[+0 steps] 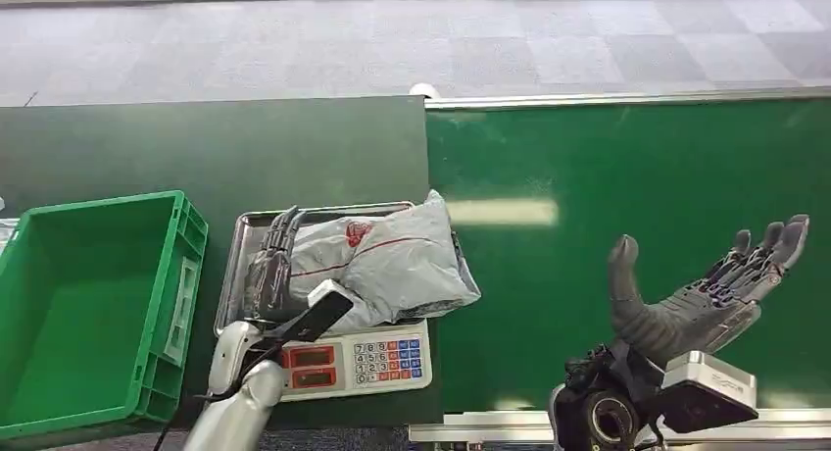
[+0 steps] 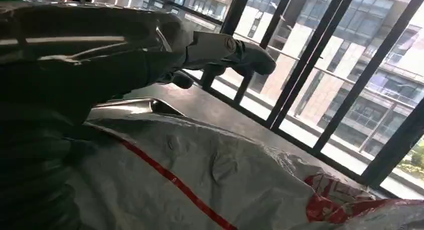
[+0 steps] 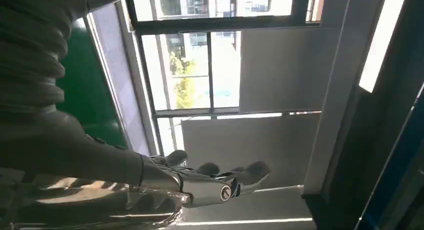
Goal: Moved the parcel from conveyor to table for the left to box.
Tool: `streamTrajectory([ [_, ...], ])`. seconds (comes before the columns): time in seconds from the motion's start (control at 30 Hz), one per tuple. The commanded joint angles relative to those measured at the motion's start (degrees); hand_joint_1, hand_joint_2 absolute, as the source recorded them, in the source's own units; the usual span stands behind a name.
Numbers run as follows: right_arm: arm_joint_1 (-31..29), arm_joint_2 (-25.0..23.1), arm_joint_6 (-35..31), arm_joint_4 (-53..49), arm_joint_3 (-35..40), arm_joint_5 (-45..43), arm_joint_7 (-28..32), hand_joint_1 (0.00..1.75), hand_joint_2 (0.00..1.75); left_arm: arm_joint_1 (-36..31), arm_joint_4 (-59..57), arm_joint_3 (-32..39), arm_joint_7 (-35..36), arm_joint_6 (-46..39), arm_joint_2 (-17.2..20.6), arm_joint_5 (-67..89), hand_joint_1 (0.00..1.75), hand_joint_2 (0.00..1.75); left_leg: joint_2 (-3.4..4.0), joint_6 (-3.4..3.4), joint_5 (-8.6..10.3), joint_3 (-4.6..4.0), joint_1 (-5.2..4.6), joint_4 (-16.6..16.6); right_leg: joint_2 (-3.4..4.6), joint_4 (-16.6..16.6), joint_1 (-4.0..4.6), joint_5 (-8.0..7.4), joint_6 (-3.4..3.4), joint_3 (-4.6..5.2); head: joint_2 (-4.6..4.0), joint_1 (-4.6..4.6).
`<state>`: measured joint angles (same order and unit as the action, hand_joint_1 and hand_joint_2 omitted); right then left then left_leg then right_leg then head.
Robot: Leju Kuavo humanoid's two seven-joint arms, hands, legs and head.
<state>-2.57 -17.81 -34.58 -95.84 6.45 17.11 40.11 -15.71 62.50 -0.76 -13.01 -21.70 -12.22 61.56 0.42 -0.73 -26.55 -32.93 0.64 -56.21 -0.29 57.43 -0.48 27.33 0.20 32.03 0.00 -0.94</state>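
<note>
The grey plastic parcel [image 1: 392, 265] with red print lies on the metal tray [image 1: 323, 212] of a weighing scale [image 1: 363, 361] on the dark table [image 1: 196, 147]. My left hand [image 1: 269, 270] lies along the parcel's left side, over the tray, with its fingers stretched out straight. In the left wrist view those fingers [image 2: 220, 47] reach out just above the parcel [image 2: 200, 180] without closing on it. My right hand [image 1: 706, 294] hovers over the green conveyor [image 1: 627, 176], palm up, fingers spread and holding nothing. The right wrist view shows it [image 3: 200, 182] stretched out the same way.
An empty green crate [image 1: 88, 304] stands at the left end of the table, right beside the scale. The conveyor belt to the right of the table carries nothing. Grey floor tiles lie beyond the table and the belt.
</note>
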Motion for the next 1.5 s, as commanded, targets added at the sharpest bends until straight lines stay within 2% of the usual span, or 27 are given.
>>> streamTrajectory([
  [0.03,-0.4,1.0,1.1,4.0,-2.0,0.6,-0.1,0.0,1.75,-1.8,-8.8,3.0,2.4,0.0,1.1,2.9,0.0,1.75,0.01,0.02,0.03,0.19,-0.01,0.1,0.04,-0.1,-0.01,-0.04,-0.01,-0.19,0.0,0.0],
  [0.1,-0.2,0.9,1.0,3.7,-2.1,0.7,-0.1,0.0,1.75,-1.9,-8.9,3.1,2.4,0.3,1.1,2.9,0.0,1.75,0.02,0.02,0.06,0.27,0.01,0.1,0.06,-0.1,0.01,-0.07,-0.02,-0.25,0.0,0.0],
  [0.13,-0.1,0.8,1.1,3.7,-2.2,0.7,-0.1,0.0,1.75,-2.0,-9.2,3.2,2.5,0.6,1.0,2.8,1.38,1.75,0.03,0.02,0.1,0.27,0.01,0.2,0.08,-0.2,0.02,-0.12,-0.02,-0.24,0.0,0.0],
  [0.17,0.1,0.7,1.3,3.6,-2.3,0.6,-0.1,0.0,1.75,-2.1,-9.6,3.5,2.6,1.3,1.0,2.6,1.59,1.75,0.04,0.02,0.08,0.31,0.01,0.2,0.08,-0.1,0.01,-0.1,-0.02,-0.27,0.0,0.0],
  [0.23,-0.1,0.5,1.9,4.0,-2.7,0.7,-0.1,0.0,1.75,-2.1,-9.9,4.1,2.0,2.9,0.9,1.2,1.73,1.75,0.02,0.02,0.09,0.34,0.01,0.2,0.06,-0.2,0.01,-0.11,-0.03,-0.29,0.0,0.0],
  [0.53,-1.1,0.1,3.0,5.4,-3.3,0.5,-0.1,0.0,1.75,-0.1,-6.8,4.3,-4.4,9.2,0.9,-6.5,1.73,1.75,0.07,0.03,0.04,0.43,-0.01,0.2,0.11,-0.1,0.0,-0.07,-0.01,-0.38,0.0,0.0],
  [0.67,-1.9,0.0,3.4,7.0,-3.4,0.1,-0.1,0.0,1.75,1.4,-2.3,5.5,-11.7,12.7,0.8,-16.7,1.75,1.75,0.15,0.03,0.03,0.42,0.01,0.2,0.2,-0.2,0.01,-0.09,-0.01,-0.38,0.0,0.0],
  [0.73,-1.8,0.1,3.3,6.9,-3.3,0.0,-0.1,0.0,1.75,1.7,-0.7,5.1,-11.5,13.0,0.9,-17.0,1.75,1.75,0.09,0.02,0.0,0.4,0.01,0.1,0.14,-0.1,0.01,-0.04,-0.01,-0.38,0.0,0.0],
  [0.8,-1.4,0.1,3.3,6.6,-3.3,-0.3,-0.1,0.0,1.75,3.6,5.3,5.0,-22.3,5.6,-0.1,-21.9,1.75,1.75,0.12,0.03,0.01,0.36,0.02,0.1,0.18,-0.1,0.03,-0.07,-0.01,-0.34,0.0,0.0],
  [0.83,-1.7,0.1,4.2,7.1,-3.2,-0.9,-0.1,0.0,1.75,6.8,14.6,0.4,-27.0,2.1,1.2,-31.3,1.75,1.75,0.1,0.02,-0.01,0.28,0.02,0.1,0.15,-0.1,0.02,-0.04,-0.01,-0.26,0.0,0.0],
  [0.87,-2.1,0.1,4.5,7.6,-3.1,-1.1,-0.1,0.0,1.75,8.5,20.1,-4.5,-27.0,-3.1,4.0,-35.2,1.75,1.75,0.1,0.04,0.01,0.27,0.03,0.1,0.16,-0.1,0.04,-0.07,-0.01,-0.25,0.0,0.02],
  [1.0,-2.6,0.0,4.4,8.2,-3.2,-1.1,-0.1,0.0,1.75,10.2,21.7,-4.8,-27.0,-3.3,4.1,-35.2,1.75,1.75,0.34,-0.01,-0.06,0.15,0.02,0.1,0.29,-0.1,0.03,-0.02,-0.03,-0.03,0.0,-0.02],
  [1.13,-2.6,0.0,4.4,8.2,-3.2,-1.1,-0.1,0.0,1.75,10.2,21.7,-4.8,-27.0,-3.3,4.1,-35.2,1.75,1.75,-0.07,0.0,-0.03,-0.01,0.04,0.0,-0.08,0.0,0.05,0.05,0.01,-0.01,0.0,0.0],
  [1.2,-3.2,0.1,5.4,9.1,-3.1,-1.7,-0.1,0.0,1.75,11.2,30.9,-11.9,-27.0,-18.3,8.5,-38.9,1.75,1.75,0.02,0.03,-0.03,0.02,0.03,0.1,0.03,-0.1,0.04,0.01,0.02,-0.03,0.0,0.0],
  [1.3,-3.6,0.4,5.1,9.7,-2.6,-2.4,-0.1,0.0,1.75,15.5,40.6,-9.4,-27.0,-18.3,6.0,-35.3,1.75,1.75,0.12,0.01,-0.09,-0.14,0.07,-0.1,0.12,0.0,0.08,0.04,0.01,0.14,0.0,0.0],
  [1.5,-4.4,1.3,5.9,11.3,-1.8,-4.1,-0.1,0.0,1.75,17.3,43.6,-8.6,-27.0,-18.3,5.1,-33.5,1.75,1.75,0.01,0.02,-0.06,-0.03,0.04,0.0,0.0,-0.1,0.05,0.06,0.05,0.02,0.0,0.0],
])
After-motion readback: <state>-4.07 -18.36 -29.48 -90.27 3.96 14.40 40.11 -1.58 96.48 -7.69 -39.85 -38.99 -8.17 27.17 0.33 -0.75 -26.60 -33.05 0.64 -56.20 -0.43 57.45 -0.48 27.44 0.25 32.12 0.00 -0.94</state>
